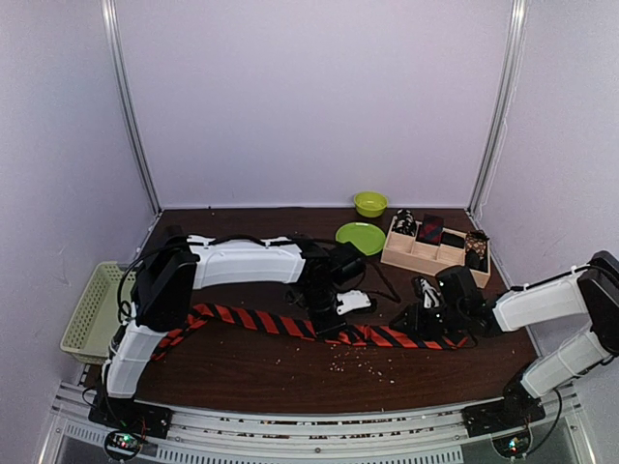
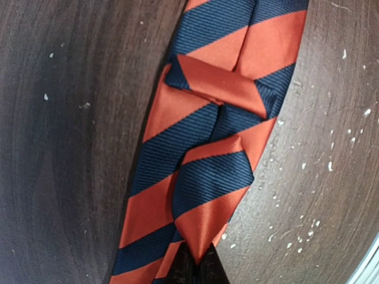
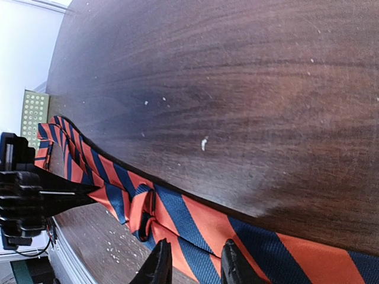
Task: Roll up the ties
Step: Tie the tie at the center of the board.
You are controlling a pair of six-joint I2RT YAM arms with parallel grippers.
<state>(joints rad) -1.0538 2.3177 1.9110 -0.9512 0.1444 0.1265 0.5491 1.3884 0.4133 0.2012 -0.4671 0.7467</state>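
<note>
The orange-red tie with dark diagonal stripes [image 1: 251, 319] lies stretched across the table from left to right. My left gripper [image 1: 331, 327] is down on its middle, shut, pinching a raised fold of the tie [image 2: 207, 195] between its black fingertips [image 2: 177, 269]. Just beyond the pinch a narrow loop of the same cloth crosses the tie [image 2: 216, 89]. My right gripper [image 1: 408, 327] is low over the tie's right part. Its fingers [image 3: 159, 266] are apart, straddling the near edge of the tie [image 3: 201, 222] without closing on it. The left gripper [image 3: 89, 190] also shows in the right wrist view, pinching the tie.
A wooden box [image 1: 411, 256] with rolled dark and patterned ties stands at the back right. A green plate [image 1: 360, 237] and a green bowl [image 1: 369, 203] are behind the arms. A pale green mesh basket [image 1: 92, 309] sits at the left edge. White crumbs [image 1: 363, 362] dot the front.
</note>
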